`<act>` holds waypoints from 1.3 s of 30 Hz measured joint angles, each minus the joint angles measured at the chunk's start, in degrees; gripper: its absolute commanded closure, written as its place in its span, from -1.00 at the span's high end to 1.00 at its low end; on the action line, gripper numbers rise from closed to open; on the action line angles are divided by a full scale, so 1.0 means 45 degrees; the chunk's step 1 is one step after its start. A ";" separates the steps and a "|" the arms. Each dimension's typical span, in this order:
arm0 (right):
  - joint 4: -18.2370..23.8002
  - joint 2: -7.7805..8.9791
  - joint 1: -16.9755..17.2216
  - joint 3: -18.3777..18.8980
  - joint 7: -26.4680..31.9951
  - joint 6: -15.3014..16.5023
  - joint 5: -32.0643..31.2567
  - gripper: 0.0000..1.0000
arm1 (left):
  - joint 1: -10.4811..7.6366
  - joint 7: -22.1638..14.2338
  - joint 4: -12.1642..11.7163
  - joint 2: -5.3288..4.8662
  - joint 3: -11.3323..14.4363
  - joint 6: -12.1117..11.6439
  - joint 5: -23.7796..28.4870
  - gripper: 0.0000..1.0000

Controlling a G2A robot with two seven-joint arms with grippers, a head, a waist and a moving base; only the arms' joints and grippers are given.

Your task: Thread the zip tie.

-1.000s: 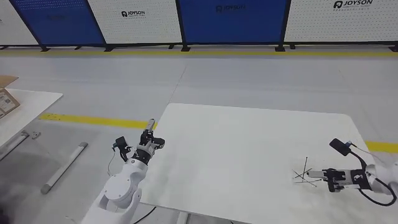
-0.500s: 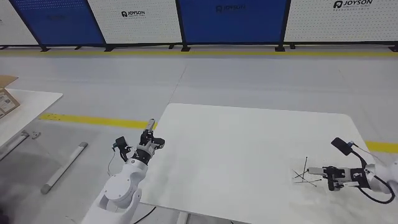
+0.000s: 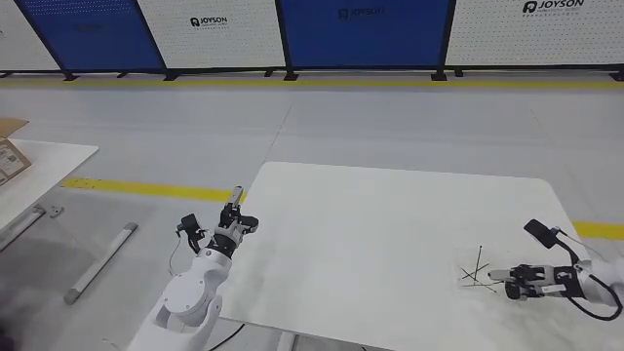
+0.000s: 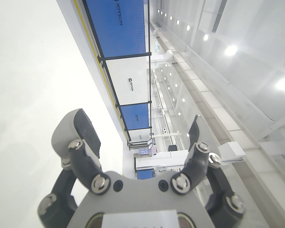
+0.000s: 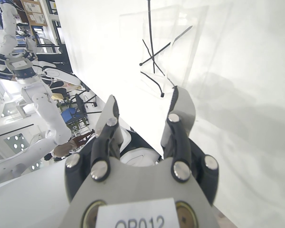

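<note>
Zip ties (image 5: 153, 59): several black ones, crossed in a small heap on a clear sheet (image 5: 194, 36), on the right part of the white surface (image 3: 370, 244).
Right pincer (image 5: 144, 97): fingers spread, empty, low over the surface, tips pointing at the heap; nearest tie just beyond them, not touching.
Left pincer (image 4: 140, 122): fingers spread, empty, at the surface's left edge, well apart from the ties.

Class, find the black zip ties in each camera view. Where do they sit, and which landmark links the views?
Top view: zip ties near the table's front right corner, just ahead of the right hand.
Right wrist view: zip ties crossed on the table, just beyond the open right hand.
Left wrist view: table surface beside the left hand.
Landmark: the right hand.
</note>
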State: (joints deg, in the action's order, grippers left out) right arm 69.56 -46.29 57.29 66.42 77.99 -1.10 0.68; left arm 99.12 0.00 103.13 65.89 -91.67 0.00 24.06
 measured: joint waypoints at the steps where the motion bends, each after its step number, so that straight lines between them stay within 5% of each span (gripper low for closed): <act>1: -0.0059 -0.0009 -0.0044 -0.0032 -0.0016 -0.0063 -0.0016 -0.34 | 0.0000 0.0000 0.0000 0.0000 0.0000 0.0000 0.0000 1.00; 23: -0.0776 -0.0159 -0.0566 -0.0578 -0.0293 -0.1230 -0.0338 -0.36 | 0.0000 0.0000 0.0000 0.0000 0.0000 0.0000 0.0000 1.00; 39: -0.0797 -0.0200 -0.0734 -0.0790 -0.0333 -0.1614 -0.0586 -0.58 | 0.0000 0.0000 0.0000 0.0000 0.0000 0.0000 0.0000 1.00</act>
State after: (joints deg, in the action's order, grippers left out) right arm 65.97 -47.20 53.98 62.87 76.49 -8.36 -1.96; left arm 99.12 0.00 103.13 65.89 -91.67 0.00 24.06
